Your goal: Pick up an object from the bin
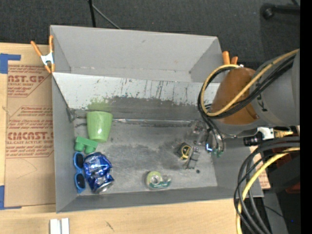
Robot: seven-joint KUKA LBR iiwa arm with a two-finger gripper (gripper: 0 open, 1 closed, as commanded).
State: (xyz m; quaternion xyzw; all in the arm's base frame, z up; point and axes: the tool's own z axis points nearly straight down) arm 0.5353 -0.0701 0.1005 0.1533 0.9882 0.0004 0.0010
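Nearest, by the near wall, lies a small pale roll [157,180]; to its left, a crushed blue can [98,172] rests against blue sunglasses [78,168]. Farther in, at the right, the gripper [191,158] is low over the floor of the bin [136,57], just beside a small yellow-and-black thing [185,151] (whether it is released or clenched cannot be told). A green cup [99,125] lies far left. Judgement: nothing is lifted; securing the thing and raising it are left.
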